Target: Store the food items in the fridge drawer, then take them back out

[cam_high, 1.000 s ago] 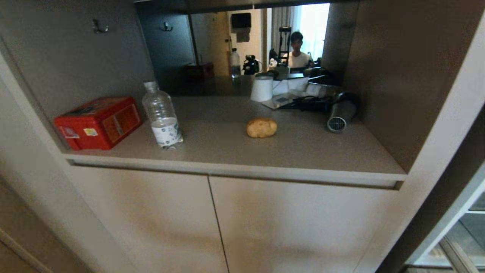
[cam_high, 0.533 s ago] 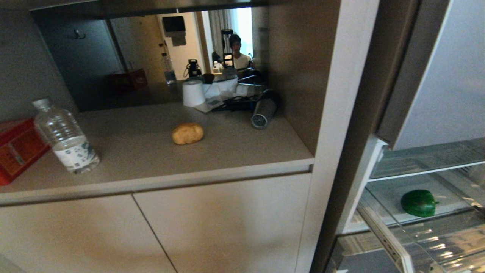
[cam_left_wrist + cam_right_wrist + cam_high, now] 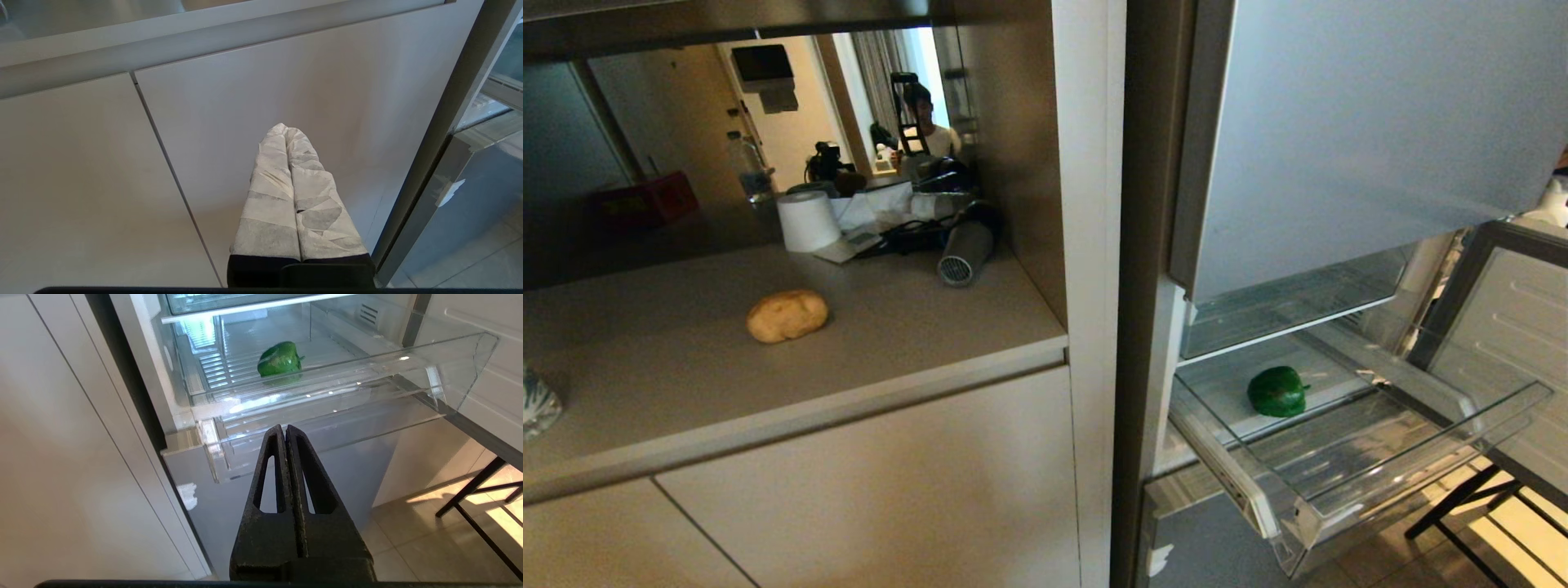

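Fridge [image 3: 1307, 147] now fills the right half of the view, camera turned right.
Pepper [image 3: 1277, 391] lies in open drawer [image 3: 1347, 490]; potato [image 3: 787, 315] on counter [image 3: 907, 343]; both grippers [image 3: 285, 130] [image 3: 284, 428] pressed together, empty.

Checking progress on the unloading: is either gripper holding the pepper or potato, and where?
Nothing is held. Left gripper and right gripper are shut empty; green bell pepper lies in the fridge drawer.

Home kitchen, fridge [image 3: 1339, 147], cabinet counter [image 3: 915, 327]
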Tool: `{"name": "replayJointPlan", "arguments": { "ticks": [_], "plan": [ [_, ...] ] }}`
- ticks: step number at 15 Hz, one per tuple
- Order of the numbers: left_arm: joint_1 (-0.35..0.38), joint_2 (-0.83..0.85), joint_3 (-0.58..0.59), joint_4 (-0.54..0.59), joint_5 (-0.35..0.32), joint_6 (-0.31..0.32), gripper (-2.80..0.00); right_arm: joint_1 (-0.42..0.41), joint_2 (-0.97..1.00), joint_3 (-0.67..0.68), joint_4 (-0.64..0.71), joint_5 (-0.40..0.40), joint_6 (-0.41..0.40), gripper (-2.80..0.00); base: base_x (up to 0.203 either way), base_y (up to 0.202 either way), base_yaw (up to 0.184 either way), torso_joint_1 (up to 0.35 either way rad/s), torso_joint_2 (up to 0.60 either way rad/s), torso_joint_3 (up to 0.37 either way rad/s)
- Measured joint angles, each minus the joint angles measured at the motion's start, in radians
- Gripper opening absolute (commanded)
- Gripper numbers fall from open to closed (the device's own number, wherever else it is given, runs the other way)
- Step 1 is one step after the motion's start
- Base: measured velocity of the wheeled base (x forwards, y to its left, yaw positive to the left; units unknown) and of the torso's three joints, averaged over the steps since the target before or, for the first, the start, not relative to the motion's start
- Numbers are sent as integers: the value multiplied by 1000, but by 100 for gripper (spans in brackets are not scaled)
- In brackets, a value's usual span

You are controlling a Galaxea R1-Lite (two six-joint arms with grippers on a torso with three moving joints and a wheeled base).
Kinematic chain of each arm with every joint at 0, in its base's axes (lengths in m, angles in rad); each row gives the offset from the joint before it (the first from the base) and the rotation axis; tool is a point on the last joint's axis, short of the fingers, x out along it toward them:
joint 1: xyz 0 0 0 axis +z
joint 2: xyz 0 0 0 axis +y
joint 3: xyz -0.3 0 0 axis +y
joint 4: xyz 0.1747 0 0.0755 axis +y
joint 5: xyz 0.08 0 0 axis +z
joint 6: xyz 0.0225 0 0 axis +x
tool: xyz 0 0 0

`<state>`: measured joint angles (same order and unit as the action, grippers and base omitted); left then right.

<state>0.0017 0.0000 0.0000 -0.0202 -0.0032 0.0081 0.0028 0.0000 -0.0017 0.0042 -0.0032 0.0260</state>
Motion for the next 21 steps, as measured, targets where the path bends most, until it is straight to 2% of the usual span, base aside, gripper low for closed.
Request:
{"name": "replayJointPlan", "arguments": {
  "ticks": [17, 21],
  "plan": [
    [0, 0, 0, 2, 0, -4, -280, 0, 0, 0, -1, -1, 6, -280, 0, 0, 0, 0, 0, 0],
    [0, 0, 0, 2, 0, -4, -280, 0, 0, 0, 0, -1, 6, -280, 175, 0, -4, 8, 2, 3]
  ]
}}
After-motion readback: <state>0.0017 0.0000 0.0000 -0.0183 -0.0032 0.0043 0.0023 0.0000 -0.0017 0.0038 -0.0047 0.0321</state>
